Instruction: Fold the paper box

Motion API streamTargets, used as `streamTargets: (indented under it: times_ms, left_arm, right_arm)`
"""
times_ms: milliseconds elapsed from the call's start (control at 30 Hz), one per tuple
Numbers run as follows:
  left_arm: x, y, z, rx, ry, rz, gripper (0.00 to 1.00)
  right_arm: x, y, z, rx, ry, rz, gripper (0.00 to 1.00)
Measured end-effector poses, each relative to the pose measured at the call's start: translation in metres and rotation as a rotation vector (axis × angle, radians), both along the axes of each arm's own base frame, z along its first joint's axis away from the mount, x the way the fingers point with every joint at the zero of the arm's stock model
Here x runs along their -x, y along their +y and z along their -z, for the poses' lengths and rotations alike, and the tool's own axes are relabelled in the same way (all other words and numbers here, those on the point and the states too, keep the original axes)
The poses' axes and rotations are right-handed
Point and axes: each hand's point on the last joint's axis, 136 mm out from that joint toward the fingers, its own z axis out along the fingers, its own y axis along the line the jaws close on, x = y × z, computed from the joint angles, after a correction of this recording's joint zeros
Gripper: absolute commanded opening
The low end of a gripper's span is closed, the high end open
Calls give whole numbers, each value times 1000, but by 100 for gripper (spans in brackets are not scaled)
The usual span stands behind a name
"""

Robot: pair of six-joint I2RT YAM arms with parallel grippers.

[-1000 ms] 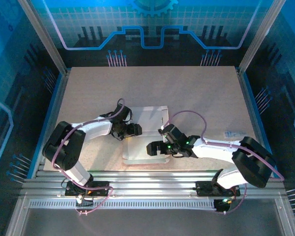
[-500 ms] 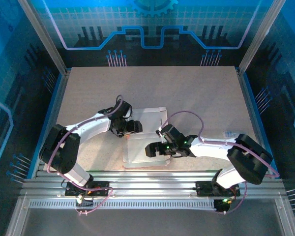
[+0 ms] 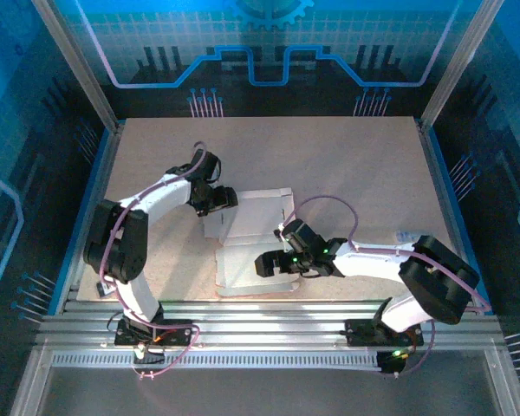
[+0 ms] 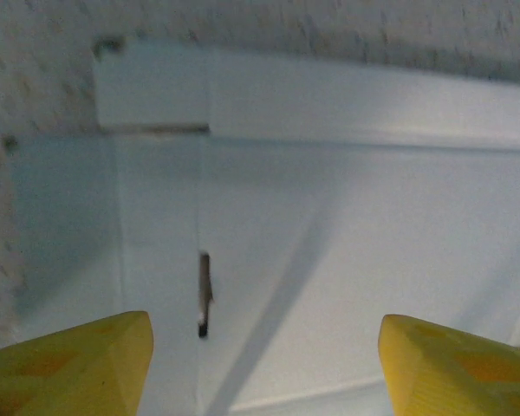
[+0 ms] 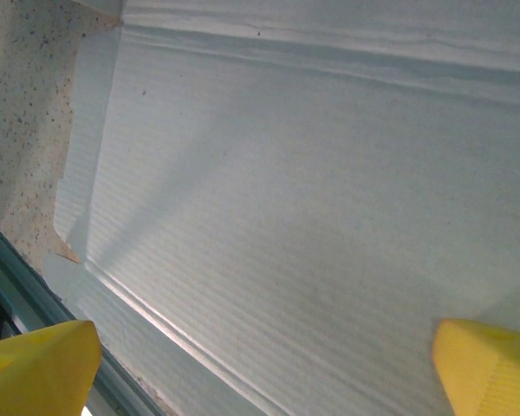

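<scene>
A thin card paper box (image 3: 251, 227), a flapped cut-out not yet folded up, lies whitish face up on the speckled beige tabletop (image 3: 347, 165), between the two arms and nearer the front edge than the back. That face-up lie probably lets the panels rise inward, leaving the pink side outermost; a pinkish sliver (image 5: 67, 253) peeks out at one near corner.

The left gripper (image 4: 264, 347) sits at the sheet's far-left edge, yellow fingertips spread with nothing between them, above a narrow slot (image 4: 204, 295) and near a small end flap (image 4: 152, 91), seemingly placed to catch a flap or edge there. The right gripper (image 5: 264, 364) hangs over the broad near panel, jaws at their widest and empty, apparently ready to pin the card or lift that panel.

No brand, label or lettering can be read on the card; the blue back wall (image 3: 260, 52) shows a gear-and-circuit pattern without legible words.
</scene>
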Motion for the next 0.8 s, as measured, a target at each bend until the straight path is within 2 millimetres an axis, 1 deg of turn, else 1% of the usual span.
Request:
streamTargets:
  times_ms: [133, 267, 400, 533, 800]
  left_arm:
    - [-24, 6, 4, -43, -18, -4, 72]
    - [-39, 9, 13, -88, -20, 1, 72]
    - [-45, 17, 24, -140, -9, -9, 72]
    - [-45, 24, 32, -169, 6, -23, 72]
    - [-60, 26, 30, -181, -14, -36, 72]
  right_arm:
    - [0, 1, 1, -3, -6, 2, 100]
    - [0, 1, 1, -7, -8, 7, 100]
    - [-1, 1, 1, -13, -13, 9, 100]
    - [-1, 2, 1, -17, -16, 14, 100]
    - [-1, 2, 1, -21, -23, 19, 100]
